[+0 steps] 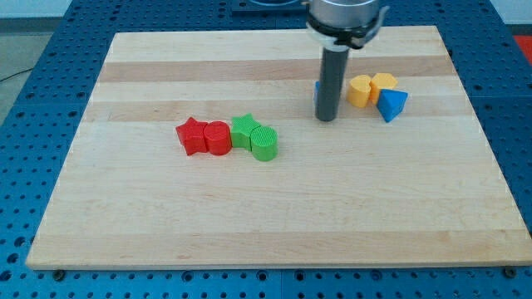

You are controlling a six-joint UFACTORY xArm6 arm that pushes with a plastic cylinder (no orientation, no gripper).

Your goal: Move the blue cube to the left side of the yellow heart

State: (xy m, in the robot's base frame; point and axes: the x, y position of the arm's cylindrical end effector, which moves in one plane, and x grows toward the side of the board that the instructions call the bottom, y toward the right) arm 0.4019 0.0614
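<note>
The blue cube (317, 90) is almost wholly hidden behind the dark rod; only a thin blue sliver shows at the rod's left edge. My tip (327, 119) rests on the board right in front of the cube, left of the yellow blocks. The yellow heart (359, 90) lies just right of the rod, touching a second yellow block (384, 83) behind it at the view's right. A blue triangular block (391, 104) sits at the lower right of the yellow pair.
A red star (192, 135) and a red cylinder (218, 138) touch at the board's left middle, with a green star (243, 129) and green cylinder (264, 142) right beside them. The wooden board (266, 216) lies on a blue perforated table.
</note>
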